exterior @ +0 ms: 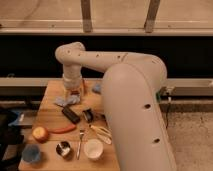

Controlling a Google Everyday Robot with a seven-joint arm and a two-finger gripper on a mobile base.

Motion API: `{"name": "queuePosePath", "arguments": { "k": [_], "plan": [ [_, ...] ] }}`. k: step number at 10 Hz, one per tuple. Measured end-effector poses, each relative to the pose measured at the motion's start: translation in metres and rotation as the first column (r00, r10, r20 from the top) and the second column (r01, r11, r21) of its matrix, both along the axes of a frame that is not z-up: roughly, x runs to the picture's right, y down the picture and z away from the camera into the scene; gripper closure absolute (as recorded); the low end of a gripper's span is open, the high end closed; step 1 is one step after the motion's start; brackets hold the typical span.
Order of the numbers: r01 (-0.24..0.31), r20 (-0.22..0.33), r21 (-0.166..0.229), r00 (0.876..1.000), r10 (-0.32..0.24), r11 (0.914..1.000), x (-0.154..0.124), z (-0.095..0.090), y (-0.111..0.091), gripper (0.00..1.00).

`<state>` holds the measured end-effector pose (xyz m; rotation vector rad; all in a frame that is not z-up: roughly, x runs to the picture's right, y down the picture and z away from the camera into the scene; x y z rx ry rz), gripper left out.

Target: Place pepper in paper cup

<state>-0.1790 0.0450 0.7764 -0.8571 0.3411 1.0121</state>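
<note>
The pepper [63, 129], slim and red-orange, lies flat on the wooden table [52, 90] near its left front, just right of an apple. The paper cup [93, 149], white with a pale inside, stands upright at the table's front edge. It sits to the right of the pepper and nearer the front. My gripper [75, 91] hangs from the wrist over the back of the table, above a blue cloth [67, 100], well behind both pepper and cup. Something orange shows right at the gripper; I cannot tell what it is.
A yellow-red apple [40, 133] sits left of the pepper. A blue cup [31, 153] and a metal cup [63, 148] stand at the front left. A fork [80, 142], a black block [70, 114] and a small dark object [88, 114] lie mid-table. My large white arm covers the table's right side.
</note>
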Motion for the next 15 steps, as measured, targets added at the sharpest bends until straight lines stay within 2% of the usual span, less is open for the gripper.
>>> {"name": "queuePosePath", "arguments": {
  "k": [2,5,6,9,10,15],
  "plan": [
    [0.086,0.075,-0.016,0.994,-0.084,0.9962,-0.032,-0.006,0.024,0.38],
    [0.177,0.169,-0.035,0.971,-0.169,0.9835,-0.061,-0.011,0.060,0.38],
    [0.193,0.189,-0.063,0.966,-0.178,0.9792,-0.063,-0.006,0.076,0.38],
    [0.218,0.243,-0.129,0.953,-0.183,0.9673,-0.067,-0.001,0.108,0.38],
    [0.222,0.249,-0.138,0.951,-0.183,0.9652,-0.065,-0.001,0.113,0.38],
    [0.227,0.251,-0.141,0.950,-0.187,0.9637,-0.066,-0.001,0.112,0.38]
  ]
}}
